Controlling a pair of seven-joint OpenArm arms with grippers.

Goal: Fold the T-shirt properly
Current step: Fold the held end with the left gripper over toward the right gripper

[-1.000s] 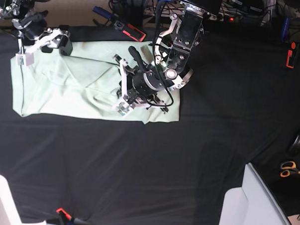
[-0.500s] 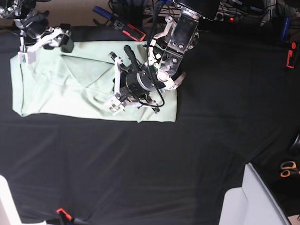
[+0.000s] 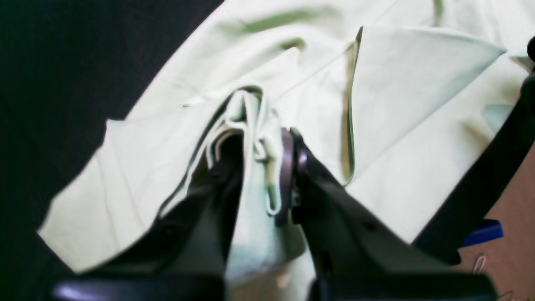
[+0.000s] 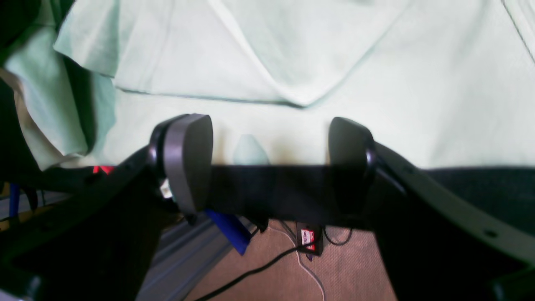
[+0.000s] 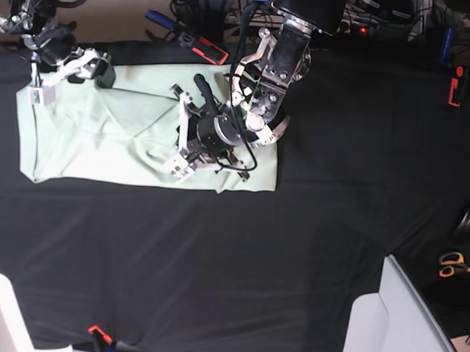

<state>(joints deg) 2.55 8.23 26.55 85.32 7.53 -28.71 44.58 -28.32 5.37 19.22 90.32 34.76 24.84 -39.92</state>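
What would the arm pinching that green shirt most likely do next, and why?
Probably let go of the pinched fabric here, then move toward the other arm's side without it. The left gripper is shut on a bunched fold of the T-shirt, lifted above the flat part, so that fold looks unfinished. The right gripper hangs open at the far edge, holding nothing.

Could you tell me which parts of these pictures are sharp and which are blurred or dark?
Left wrist view: the fingers are blurred up close; the T-shirt beyond is fairly sharp. Right wrist view: soft throughout, the fingers dark against the bright cloth. Base view: evenly lit and sharp, though the black tablecloth shows little detail.
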